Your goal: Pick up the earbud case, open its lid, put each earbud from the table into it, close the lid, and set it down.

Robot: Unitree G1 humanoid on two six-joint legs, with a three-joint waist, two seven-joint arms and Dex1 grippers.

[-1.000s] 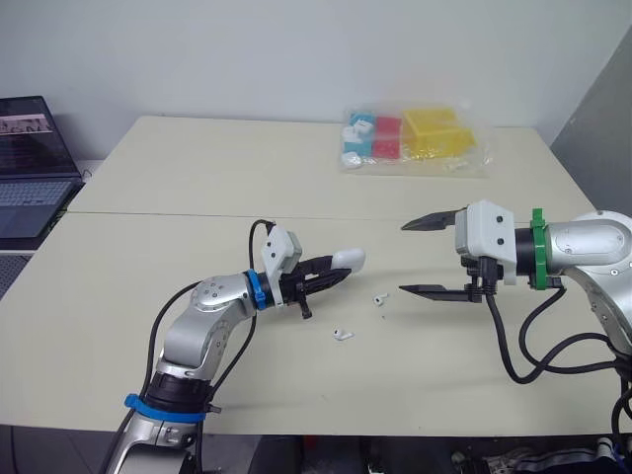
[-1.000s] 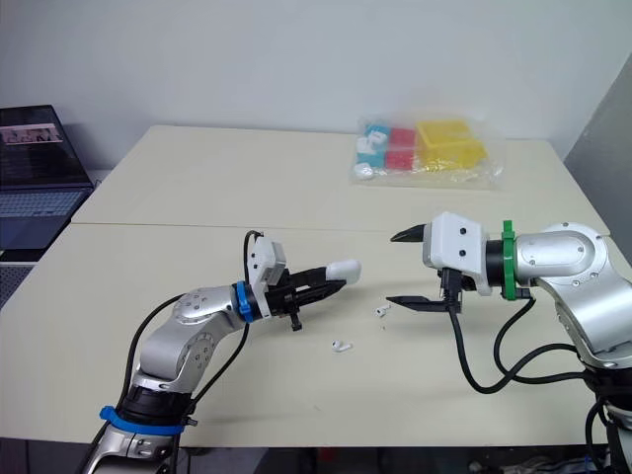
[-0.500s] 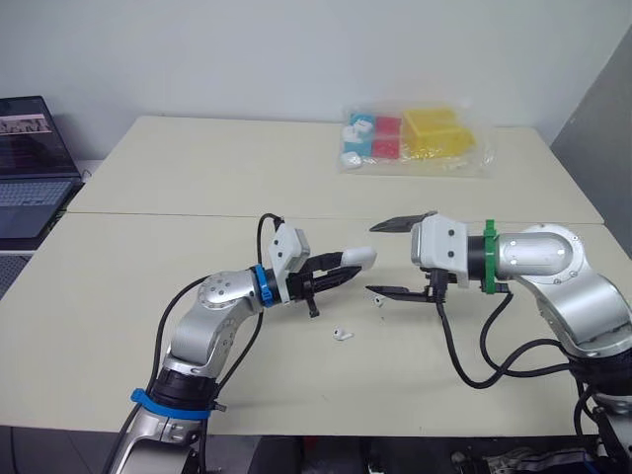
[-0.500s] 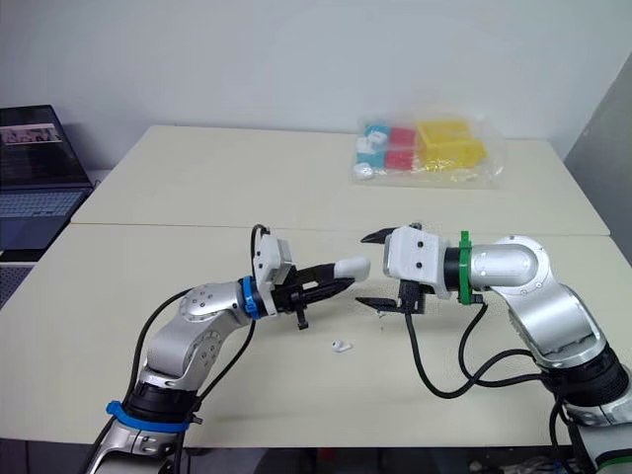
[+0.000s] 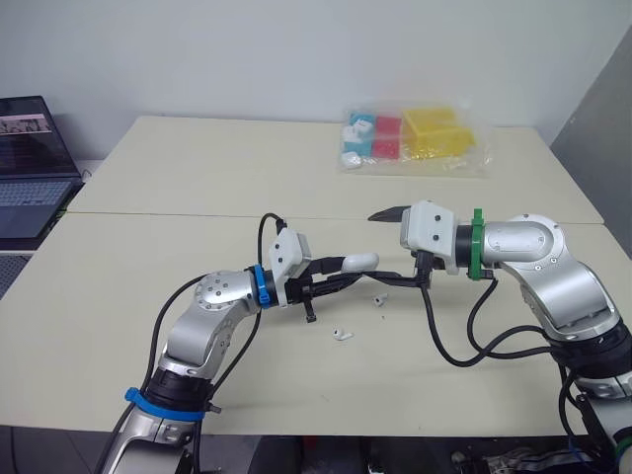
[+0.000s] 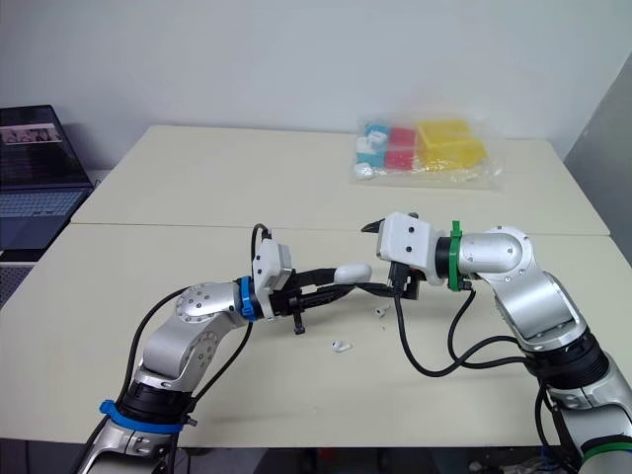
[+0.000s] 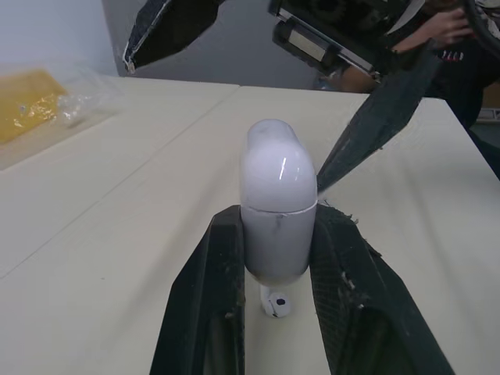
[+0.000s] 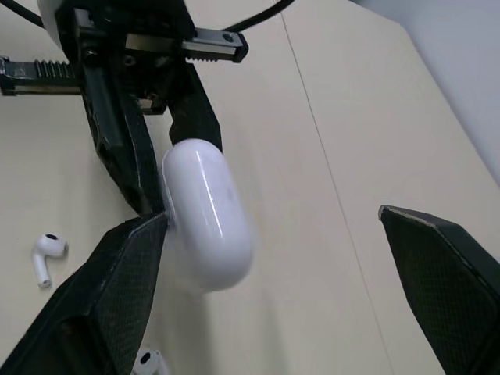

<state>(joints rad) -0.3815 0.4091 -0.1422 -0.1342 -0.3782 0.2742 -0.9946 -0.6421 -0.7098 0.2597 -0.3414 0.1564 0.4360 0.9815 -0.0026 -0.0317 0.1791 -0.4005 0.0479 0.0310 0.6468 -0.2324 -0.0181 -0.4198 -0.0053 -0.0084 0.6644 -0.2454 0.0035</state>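
- Left gripper: its two black fingers are closed on the lower body of the earbud case and hold it off the table, rounded lid end pointing toward the right arm.
- Earbud case: white and glossy, with the lid seam closed. No marking can be read on it.
- Right gripper: its fingers are spread wide. The tip of one finger rests against the side of the case near the lid seam, and the other finger stands well apart from the case.
- Earbuds: one white earbud lies on the table just below the case. A second earbud lies nearer the robot, apart from the first.
- Surface: a pale beige table with a straight seam running across it behind the grippers.
- Container: a clear plastic bag lies at the far edge of the table and holds yellow, red, blue and white items.
- Room: a plain pale wall rises behind the table. An open laptop sits off the table's left end, its screen text too small to read.
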